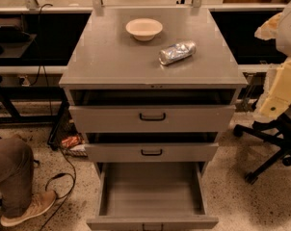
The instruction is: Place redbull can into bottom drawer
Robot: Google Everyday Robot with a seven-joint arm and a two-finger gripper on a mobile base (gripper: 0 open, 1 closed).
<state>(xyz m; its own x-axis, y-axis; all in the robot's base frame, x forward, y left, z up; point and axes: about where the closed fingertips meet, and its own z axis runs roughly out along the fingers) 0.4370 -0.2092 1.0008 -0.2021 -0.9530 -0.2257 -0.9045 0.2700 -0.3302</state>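
Note:
The redbull can (177, 52), slim and shiny silver, lies on its side on the grey cabinet top (112, 57), right of centre. The bottom drawer (150, 189) is pulled far out at the foot of the cabinet, and its deep grey tray holds nothing. My gripper (279, 81), cream-coloured, hangs at the right edge of the camera view, beside the cabinet's right side. It is well apart from the can and holds nothing that I can see.
A cream bowl (144, 29) stands behind the can to its left. The two upper drawers (152, 117) (151, 152) stand slightly out. A person's leg and shoe (20, 196) are at bottom left, with cables (63, 177) on the floor. An office chair base (273, 150) is at right.

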